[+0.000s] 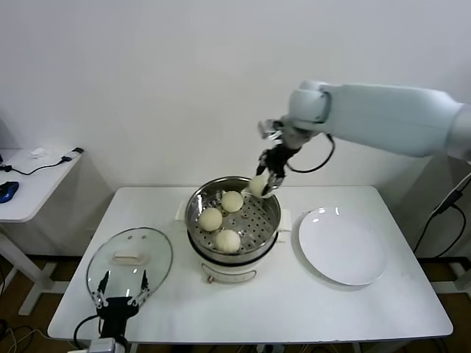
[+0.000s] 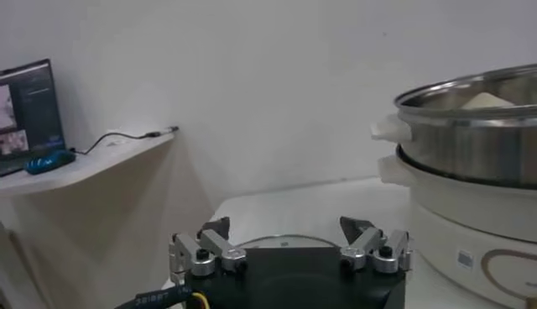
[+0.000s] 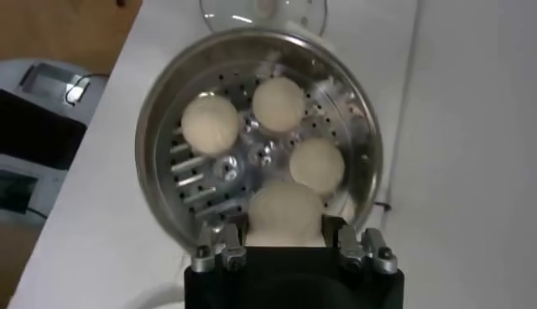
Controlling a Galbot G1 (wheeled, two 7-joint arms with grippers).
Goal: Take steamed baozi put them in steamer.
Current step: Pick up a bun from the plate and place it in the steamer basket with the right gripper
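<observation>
Idling near 7 o'clock by the lid: left gripper, fingers wide. Hovering at the steamer's 1 o'clock rim, right gripper pinching last baozi, probably lining up the free spot beside three buns.

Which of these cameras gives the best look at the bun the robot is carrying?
The right wrist view: the round cream-white dough bun sits large between the right gripper jaws, above the shiny steel steamer. The head view shows it small and partly hidden. The left wrist view misses it.
</observation>
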